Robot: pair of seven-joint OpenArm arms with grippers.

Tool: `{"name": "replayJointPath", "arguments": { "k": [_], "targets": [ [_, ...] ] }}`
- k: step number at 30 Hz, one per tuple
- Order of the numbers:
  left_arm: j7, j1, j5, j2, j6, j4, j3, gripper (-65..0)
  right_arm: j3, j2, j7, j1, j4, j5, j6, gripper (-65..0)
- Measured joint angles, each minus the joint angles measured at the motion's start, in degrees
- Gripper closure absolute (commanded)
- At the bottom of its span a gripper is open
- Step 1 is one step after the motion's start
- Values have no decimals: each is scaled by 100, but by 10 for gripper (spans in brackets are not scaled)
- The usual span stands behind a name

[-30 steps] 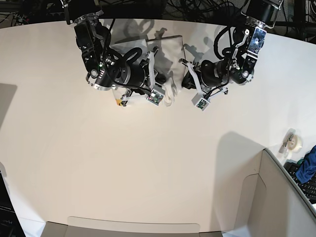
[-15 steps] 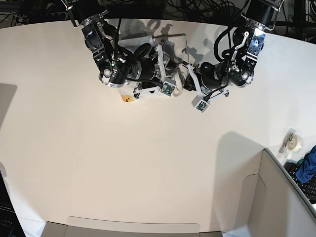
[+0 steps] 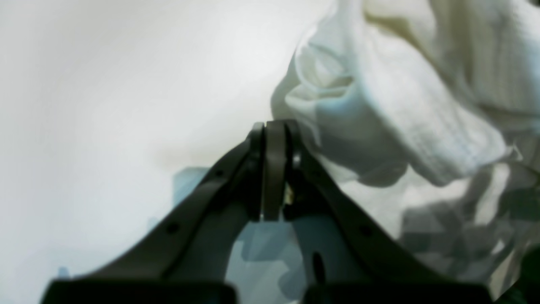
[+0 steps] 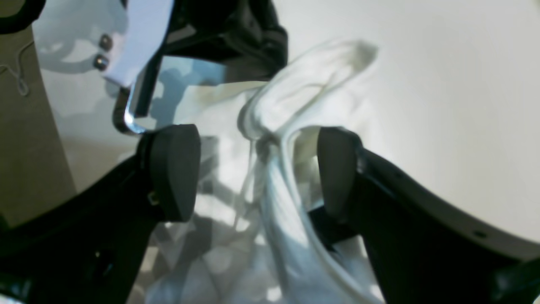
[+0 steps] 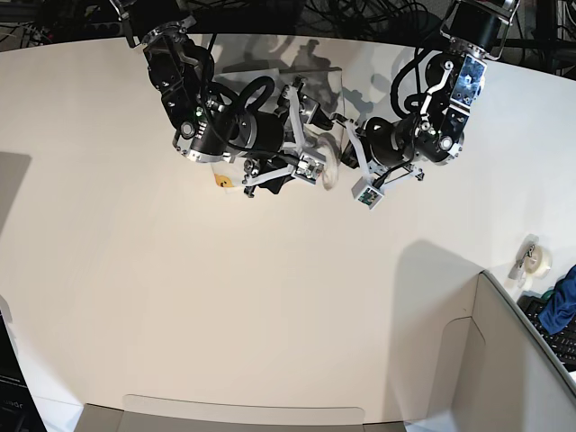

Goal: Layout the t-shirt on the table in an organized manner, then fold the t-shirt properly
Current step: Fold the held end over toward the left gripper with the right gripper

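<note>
T-shirt (image 5: 317,160): bunched at the desk's (image 5: 270,297) far edge — I read no clear axis.
Right end effector (image 4: 253,173): pads apart, a fabric ridge between.
Left end effector (image 3: 274,169): pressed together beside the cloth — only the wrist view shows this.

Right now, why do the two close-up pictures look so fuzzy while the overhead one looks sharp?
Left wrist view: the white cotton t-shirt is soft and out of focus, too near the lens. Right wrist view: its fold between the open dark pads is smeared. Base view: sharp, but the off-white table bows at its edges, with arm shadows.
</note>
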Motion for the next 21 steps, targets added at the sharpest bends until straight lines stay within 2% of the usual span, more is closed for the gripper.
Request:
{"name": "replayJointPath", "arguments": {
  "k": [10,12,13,16,18,21],
  "targets": [
    [-4,0,37,-20,2,-4,0,-1,39,-608,-120,181,358,-61,0,-423],
    [0,0,61,-15,7,-11,0,-1,157,-675,83,310,358,94,0,-348],
    [-9,2,70,-15,24,-13,0,-1,326,-713,94,363,374,214,-2,-280],
    [-59,17,61,-17,22,-15,0,-1,1255,-723,127,415,396,94,17,0],
    [-63,17,63,-17,22,-15,0,-1,1902,-658,39,409,391,37,22,0],
    [-63,17,81,-15,22,-15,0,-1,2599,-389,24,341,393,-31,11,0]
  ]
}}
